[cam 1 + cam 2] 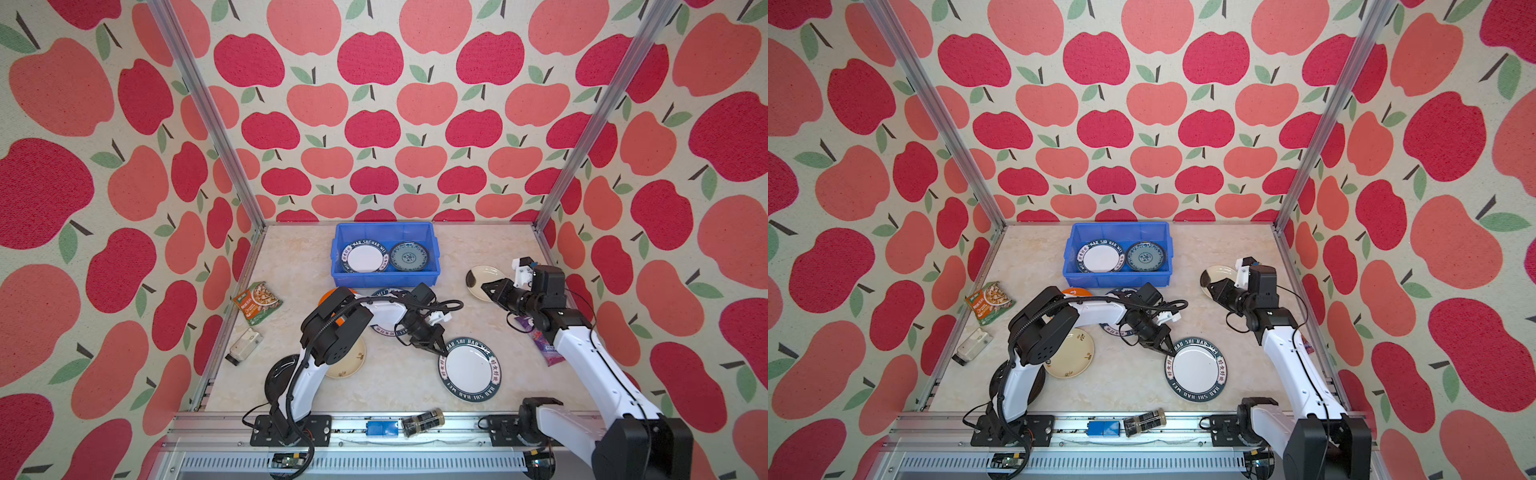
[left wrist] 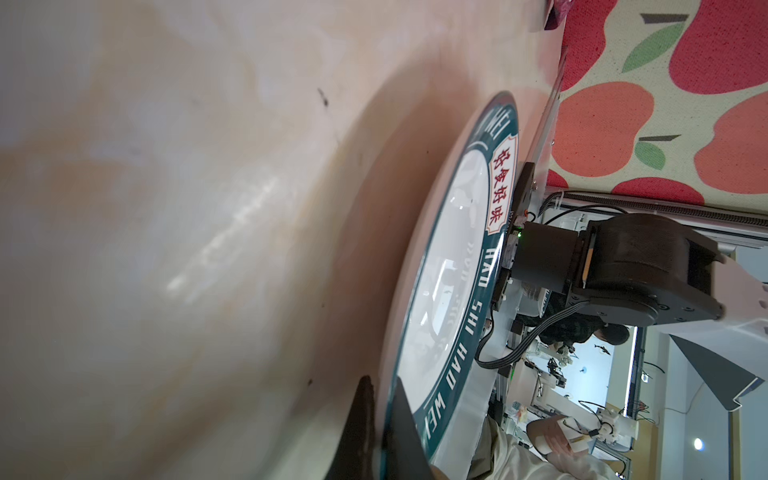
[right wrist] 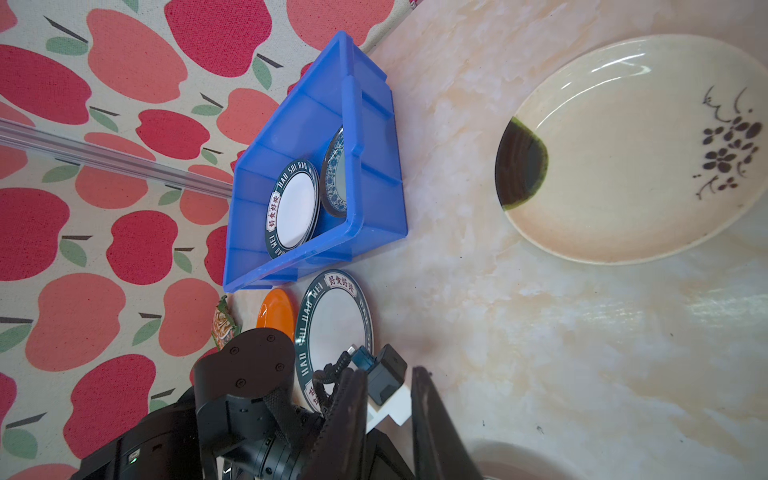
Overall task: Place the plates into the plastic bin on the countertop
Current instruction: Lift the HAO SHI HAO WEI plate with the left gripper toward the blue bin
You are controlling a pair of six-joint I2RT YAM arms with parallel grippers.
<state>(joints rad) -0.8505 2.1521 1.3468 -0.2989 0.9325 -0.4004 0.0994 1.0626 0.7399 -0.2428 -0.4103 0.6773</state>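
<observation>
top views, both alike: show the plastic bin (image 1: 384,279) at the back of the countertop (image 1: 395,386), holding a first lettered plate (image 1: 365,258) and a teal patterned plate (image 1: 409,255) flat and side by side. find the left gripper (image 1: 441,352) down at the far left edge of a second lettered plate (image 1: 469,370) toward the front, tips pressed together on that rim. catch a third lettered plate (image 1: 384,330), an orange plate (image 1: 325,296), a pale cream plate (image 1: 349,365) and a black plate (image 1: 276,376), all partly hidden under the left arm and all outside the bin. put the right gripper (image 1: 487,288) at the near edge of a dark-patched cream plate (image 1: 482,274), right of the bin. left wrist view: shows two dark fingers (image 2: 360,419) pinching the second lettered plate's teal rim, one beneath and one on top; cannot tell whether the plate is off the marble. right wrist view: shows the right gripper's jaws a little spread with nothing between them, short of the dark-patched cream plate, with the plastic bin, the orange plate and the third lettered plate beyond.
</observation>
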